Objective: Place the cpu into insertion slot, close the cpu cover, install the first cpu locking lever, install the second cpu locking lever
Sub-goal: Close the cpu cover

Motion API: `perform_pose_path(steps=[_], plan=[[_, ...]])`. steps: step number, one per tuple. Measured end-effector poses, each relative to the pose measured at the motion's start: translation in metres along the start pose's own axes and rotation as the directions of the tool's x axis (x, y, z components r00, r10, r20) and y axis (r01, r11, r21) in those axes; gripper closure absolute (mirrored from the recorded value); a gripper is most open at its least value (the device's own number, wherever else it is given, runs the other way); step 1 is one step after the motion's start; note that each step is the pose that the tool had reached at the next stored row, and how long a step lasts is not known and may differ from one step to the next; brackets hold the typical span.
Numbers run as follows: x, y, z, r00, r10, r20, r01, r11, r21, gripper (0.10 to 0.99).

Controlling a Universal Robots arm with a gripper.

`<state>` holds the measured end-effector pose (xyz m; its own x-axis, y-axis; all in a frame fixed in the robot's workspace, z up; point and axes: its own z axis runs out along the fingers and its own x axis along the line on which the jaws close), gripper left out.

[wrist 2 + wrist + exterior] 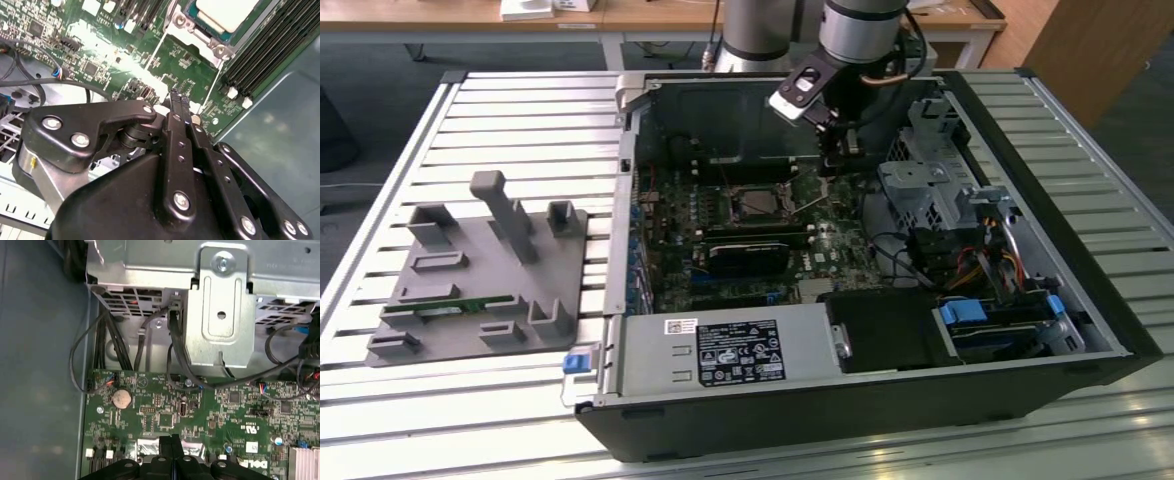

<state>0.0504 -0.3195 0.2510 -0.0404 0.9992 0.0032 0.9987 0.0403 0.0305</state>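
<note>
The cpu [227,12] shows its silvery-beige top and lies in the insertion slot [758,205] on the green board inside the open case. The silvery cpu cover [200,37] sits as a frame around the chip. A thin metal locking lever [159,47] runs along one side of the socket; in the exterior view it slants up at the socket's right [817,207]. My gripper [834,165] hangs just above the board, beyond the socket toward the exterior view's right. Its black fingers are pressed together in both wrist views [176,97] [172,440], with nothing between them.
Long black memory slots [270,50] flank the socket. A metal drive cage [220,305] with black cables [175,350] stands close to the gripper. A black card [747,250] and the power supply [720,350] lie nearer the front. A grey fixture [480,270] sits outside the case.
</note>
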Motion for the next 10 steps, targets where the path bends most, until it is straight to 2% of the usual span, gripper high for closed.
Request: perform_pose_path(steps=[10], plan=[[0.0003,0.014,0.0015,1.0,0.0,0.0,0.0,1.0,0.0,0.969]])
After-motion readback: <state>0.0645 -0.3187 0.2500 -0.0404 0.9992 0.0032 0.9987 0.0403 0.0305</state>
